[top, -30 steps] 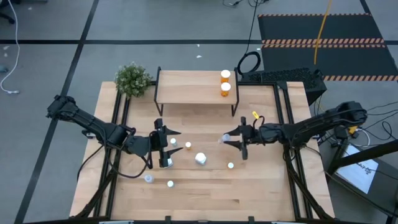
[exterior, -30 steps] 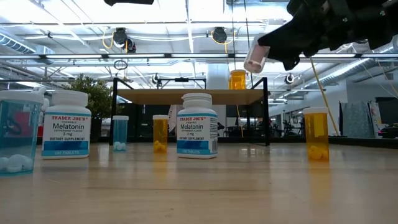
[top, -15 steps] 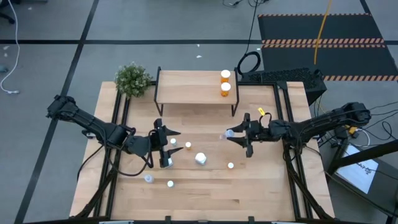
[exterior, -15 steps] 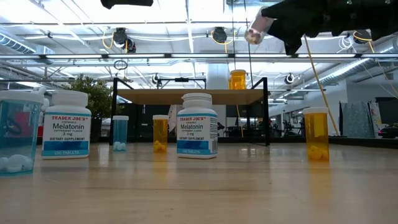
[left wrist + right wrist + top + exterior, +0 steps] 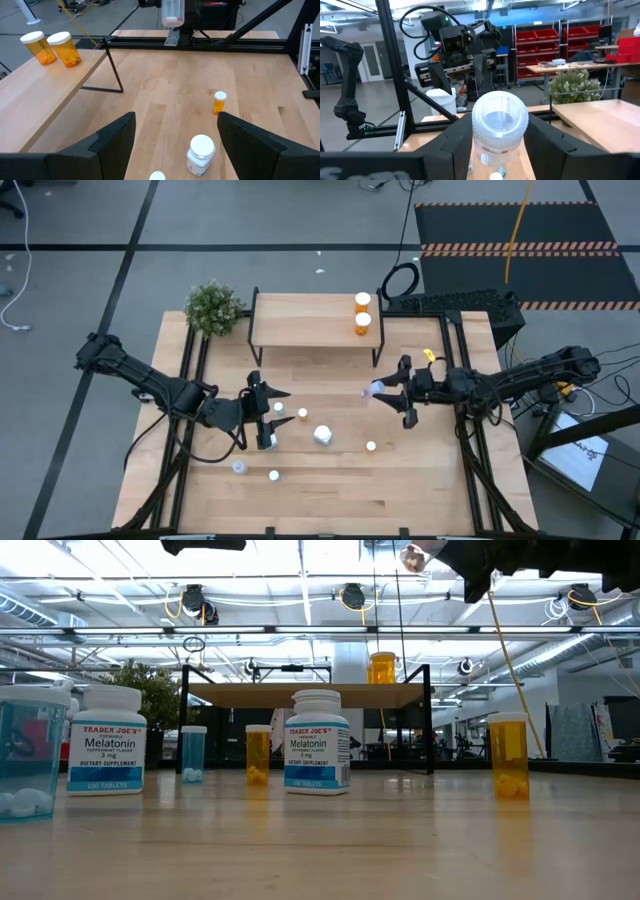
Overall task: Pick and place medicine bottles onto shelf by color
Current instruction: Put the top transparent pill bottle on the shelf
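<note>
The light-wood shelf [image 5: 310,320] stands at the table's far side with two orange bottles [image 5: 362,312] on its right end. My right gripper [image 5: 392,392] is shut on a pale clear bottle [image 5: 499,127], high above the table right of centre; the bottle also shows in the high view [image 5: 374,390]. My left gripper [image 5: 268,416] hovers open and empty left of centre. Below and ahead of it stand a white bottle [image 5: 201,152] and a small orange bottle [image 5: 219,102]. More bottles stand on their bases near the front [image 5: 274,475]. My right gripper pinches the pale bottle by its two sides [image 5: 476,145] between its two fingers [image 5: 454,150]. The fingers come level from the table's right side and lie along the bottle. The bottle sticks out past the fingertips, bottom end first, lifted clear; its cap end is hidden.
A potted plant [image 5: 213,308] stands at the far left corner beside the shelf. In the low view, two white Melatonin bottles [image 5: 317,742], blue bottles [image 5: 193,753] and orange bottles [image 5: 509,755] stand spread over the table. Black frame rails [image 5: 470,440] run along the table's left and right sides.
My right gripper has gone up and a little toward the table's right and far edges, keeping hold of the pale bottle, which has risen well clear of the table.
</note>
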Controlling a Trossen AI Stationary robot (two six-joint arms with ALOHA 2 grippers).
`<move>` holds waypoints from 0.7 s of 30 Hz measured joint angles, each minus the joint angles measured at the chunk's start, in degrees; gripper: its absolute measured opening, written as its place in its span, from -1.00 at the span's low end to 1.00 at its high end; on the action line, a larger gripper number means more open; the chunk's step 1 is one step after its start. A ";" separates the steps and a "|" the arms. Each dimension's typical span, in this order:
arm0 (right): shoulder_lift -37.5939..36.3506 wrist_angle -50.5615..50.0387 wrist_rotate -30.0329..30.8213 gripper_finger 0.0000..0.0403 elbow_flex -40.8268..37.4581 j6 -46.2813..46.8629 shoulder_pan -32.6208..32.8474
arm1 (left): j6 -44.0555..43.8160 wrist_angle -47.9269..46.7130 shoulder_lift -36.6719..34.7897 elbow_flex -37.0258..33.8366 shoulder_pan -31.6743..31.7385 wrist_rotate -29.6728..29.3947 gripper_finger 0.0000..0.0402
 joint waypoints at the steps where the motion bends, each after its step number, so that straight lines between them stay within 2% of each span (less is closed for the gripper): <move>1: -0.16 -0.02 0.00 -0.24 0.00 -0.13 0.00 | 0.00 -0.01 0.00 0.00 0.00 0.00 0.41; 21: -0.25 -0.45 -0.05 -0.24 0.00 -2.54 0.00 | 0.13 -0.02 0.00 0.00 0.00 -0.01 0.41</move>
